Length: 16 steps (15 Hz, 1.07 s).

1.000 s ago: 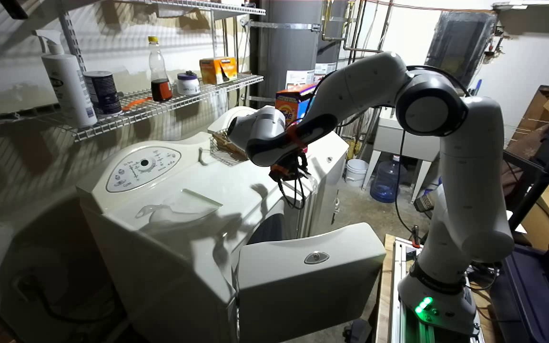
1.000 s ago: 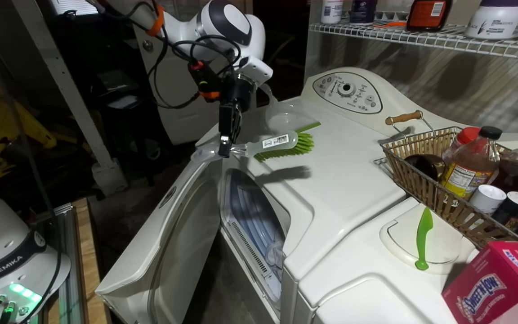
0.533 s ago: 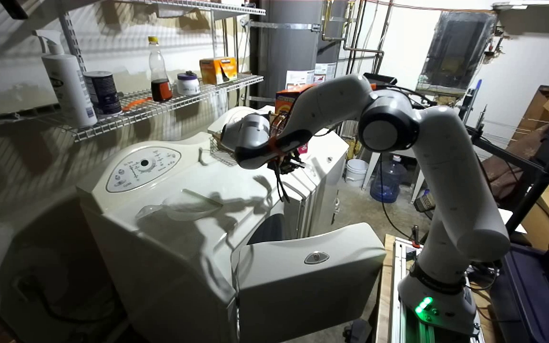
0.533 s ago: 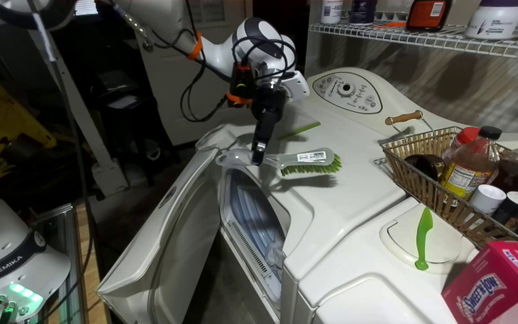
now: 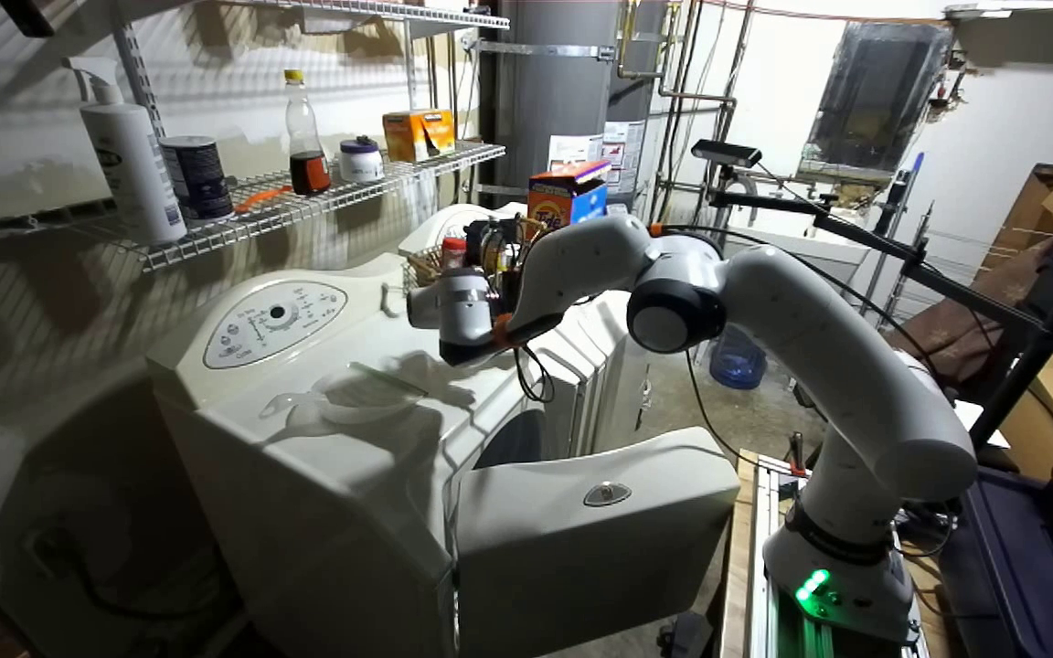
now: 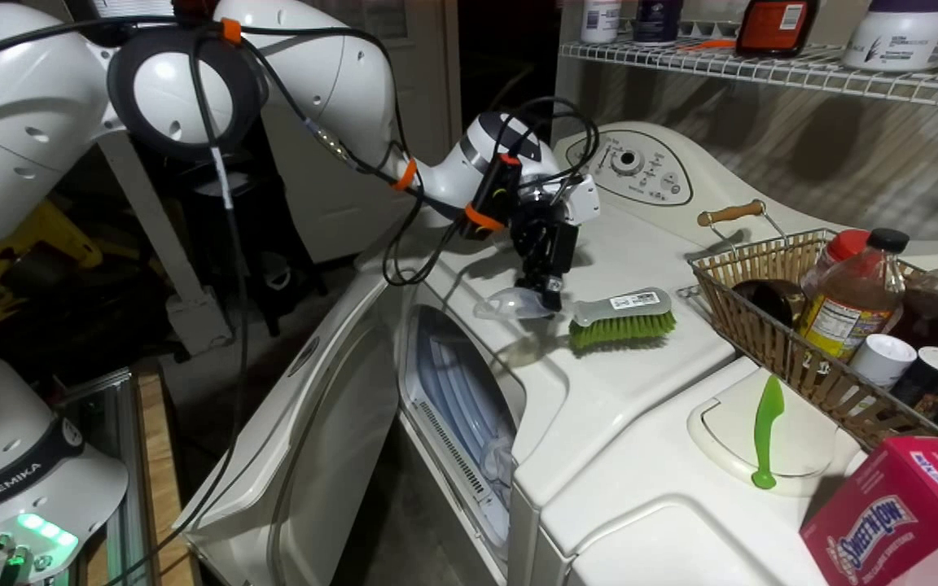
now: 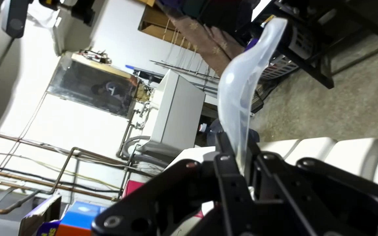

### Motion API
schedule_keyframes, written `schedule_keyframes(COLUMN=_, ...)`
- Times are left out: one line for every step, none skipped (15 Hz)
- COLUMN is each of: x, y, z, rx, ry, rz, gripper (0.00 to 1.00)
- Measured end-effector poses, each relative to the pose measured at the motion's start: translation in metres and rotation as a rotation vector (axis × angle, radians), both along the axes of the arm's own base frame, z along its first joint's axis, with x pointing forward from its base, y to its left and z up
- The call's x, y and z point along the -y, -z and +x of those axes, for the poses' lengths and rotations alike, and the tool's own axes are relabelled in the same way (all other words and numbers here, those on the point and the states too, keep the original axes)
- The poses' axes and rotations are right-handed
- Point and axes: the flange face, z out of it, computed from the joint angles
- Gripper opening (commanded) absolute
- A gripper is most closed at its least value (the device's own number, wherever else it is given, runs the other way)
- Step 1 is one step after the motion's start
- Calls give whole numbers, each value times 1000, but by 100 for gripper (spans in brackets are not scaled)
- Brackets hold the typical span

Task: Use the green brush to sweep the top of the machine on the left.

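Machine [image 5: 298, 512]: white, a dial [image 6: 627, 161] at its raised back, its front door [image 5: 600, 548] swung out; the top is what we want swept

Arm [image 5: 837, 366]: lower than a second ago and leaning further over the top; we take this as the change from carrying to sweeping

Basket [image 6: 750, 334]: packed with bottles [image 6: 852, 301], unmoved, near our work now; we judge a long stroke that way could bump it

Dustpan [image 5: 357, 393]: clear plastic with a green edge, lying unmoved on the same top; we would steer around it

Green brush [image 6: 624, 317]: just above or on the machine's top, roughly level, head toward the basket; it has dropped and slid that way, its shadow now close beneath, so we think a stroke is starting or close

Gripper [image 6: 549, 295]: its fingers [image 7: 225, 164] pinch the brush's clear handle [image 7: 235, 88], no wider apart than that; the wrist view shows the handle's end poking out between them; we expect it might twist under drag

Bristles [image 6: 624, 330]: pointing down; whether they touch the machine we cannot tell, so the next move, we judge, calls for light pressing
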Motion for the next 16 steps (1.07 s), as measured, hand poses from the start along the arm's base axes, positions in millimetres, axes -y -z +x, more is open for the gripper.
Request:
schedule_keyframes(x=2, y=3, z=4, rx=-20, ry=-17, rz=-13, gripper=3)
schedule_keyframes(x=4, y=3, z=7, rx=-36, ry=-28, rz=-19, gripper=3)
schedule_keyframes(x=5, y=2, z=9, rx=-52, ry=-37, rz=-19, gripper=3)
schedule_keyframes(x=7, y=1, z=11, rx=-66, ry=-43, rz=-15, gripper=3)
schedule_keyframes(x=8, y=1, z=12, rx=-79, ry=-47, rz=-9, gripper=3)
schedule_keyframes(x=9, y=1, z=13, rx=-90, ry=-48, rz=0, gripper=3)
schedule_keyframes(x=10, y=2, z=13, rx=-104, ry=-49, rz=11, gripper=3)
schedule_keyframes(x=11, y=4, z=13, rx=-117, ry=-51, rz=21, gripper=3)
schedule_keyframes(x=11, y=7, z=14, rx=-129, ry=-54, rz=34, gripper=3)
schedule_keyframes(x=12, y=9, z=14, rx=-138, ry=-56, rz=45, gripper=3)
schedule_keyframes(x=13, y=12, z=15, rx=-144, ry=-59, rz=53, gripper=3)
schedule_keyframes(x=14, y=15, z=16, rx=-146, ry=-62, rz=57, gripper=3)
schedule_keyframes(x=15, y=19, z=17, rx=-145, ry=-68, rz=60, gripper=3)
schedule_keyframes(x=16, y=23, z=18, rx=-145, ry=-76, rz=64, gripper=3)
schedule_keyframes(x=16, y=29, z=19, rx=-143, ry=-90, rz=68, gripper=3)
schedule_keyframes(x=17, y=35, z=21, rx=-139, ry=-106, rz=68, gripper=3)
